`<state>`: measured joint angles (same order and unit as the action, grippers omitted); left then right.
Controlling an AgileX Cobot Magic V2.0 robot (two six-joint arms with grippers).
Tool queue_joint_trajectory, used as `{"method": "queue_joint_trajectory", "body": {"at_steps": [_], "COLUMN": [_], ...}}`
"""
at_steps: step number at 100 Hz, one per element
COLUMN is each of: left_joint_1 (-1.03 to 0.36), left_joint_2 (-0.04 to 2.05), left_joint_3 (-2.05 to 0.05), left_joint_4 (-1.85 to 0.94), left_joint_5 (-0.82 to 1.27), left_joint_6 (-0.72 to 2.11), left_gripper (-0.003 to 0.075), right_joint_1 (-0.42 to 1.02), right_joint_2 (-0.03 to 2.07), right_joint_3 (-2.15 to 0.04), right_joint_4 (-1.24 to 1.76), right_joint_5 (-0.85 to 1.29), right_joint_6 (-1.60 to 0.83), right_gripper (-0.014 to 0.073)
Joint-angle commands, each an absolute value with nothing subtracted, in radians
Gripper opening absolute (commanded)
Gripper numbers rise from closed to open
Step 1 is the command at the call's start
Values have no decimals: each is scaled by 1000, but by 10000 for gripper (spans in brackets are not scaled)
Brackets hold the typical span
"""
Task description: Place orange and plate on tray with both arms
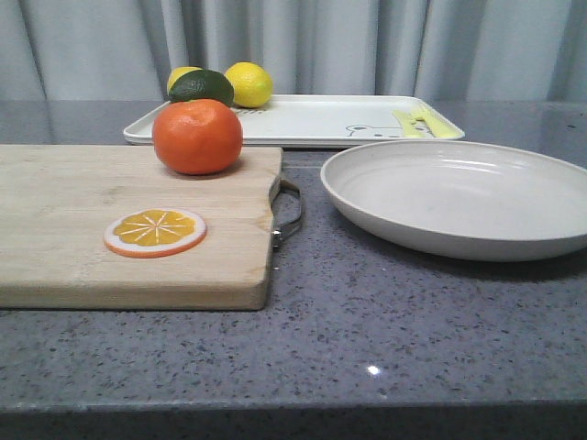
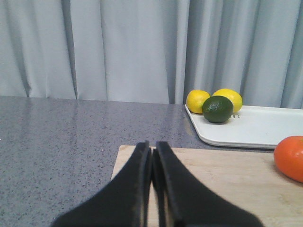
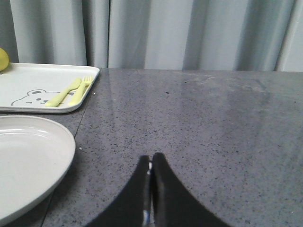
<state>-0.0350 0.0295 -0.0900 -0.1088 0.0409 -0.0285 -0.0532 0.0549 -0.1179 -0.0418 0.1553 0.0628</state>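
Front view, counter [image 1: 385,339]: grey speckled stone, with a grey curtain [image 1: 367,46] behind it.
Front view, orange [image 1: 197,136]: it sits on the far right part of the wooden cutting board [image 1: 73,229], not on the tray.
Front view, orange slice [image 1: 154,231]: a flat disc lying on the board, nearer to the camera than the orange.
Front view, plate [image 1: 459,197]: off-white and shallow, it rests on the counter to the right of the board, just in front of the tray.
Front view, tray [image 1: 303,119]: cream-white, at the back of the counter; it carries two lemons [image 1: 249,84], a dark green avocado [image 1: 202,86] and yellow cutlery [image 1: 413,123] beside a bear drawing.
Front view, hands: neither one is visible here.
Left wrist view, left hand [image 2: 152,151]: its two black fingers are pressed together with nothing between them, above the edge of the cutting board.
Left wrist view, orange [image 2: 289,157]: only partly seen at the edge of the picture, on the board, well apart from the left hand.
Left wrist view, tray [image 2: 255,130]: it lies beyond the board, with the lemons and the avocado on its corner.
Right wrist view, right hand [image 3: 151,163]: fingers closed on each other, empty, over the bare counter.
Right wrist view, plate [image 3: 28,161]: it lies beside the right hand, not touching it.
Right wrist view, tray [image 3: 52,87]: beyond the plate, with the cutlery and the bear drawing on it.
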Motion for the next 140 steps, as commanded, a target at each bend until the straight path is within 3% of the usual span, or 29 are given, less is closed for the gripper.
{"method": "queue_joint_trajectory", "body": {"at_steps": [1, 65, 122, 129, 140], "left_joint_1": [-46, -47, -47, -47, -47], "left_joint_2": [101, 589, 636, 636, 636], "left_joint_3": [-166, -461, -461, -461, -461], "left_joint_4": [-118, -118, -118, -118, -118], "left_joint_5": [-32, -32, -66, -66, -66], "left_joint_6": [-35, -35, -35, -35, -35], "left_gripper": [-20, -20, -15, 30, 223], "right_joint_1": [-60, -60, -60, -60, -60], "right_joint_2": [120, 515, 535, 535, 535], "right_joint_3": [-196, -450, -454, -454, -454], "right_joint_4": [-51, -17, -17, -17, -17], "right_joint_5": [99, 219, 212, 208, 203], "right_joint_6": [63, 63, 63, 63, 63], "right_gripper": [-64, -64, -64, -64, -64]}}
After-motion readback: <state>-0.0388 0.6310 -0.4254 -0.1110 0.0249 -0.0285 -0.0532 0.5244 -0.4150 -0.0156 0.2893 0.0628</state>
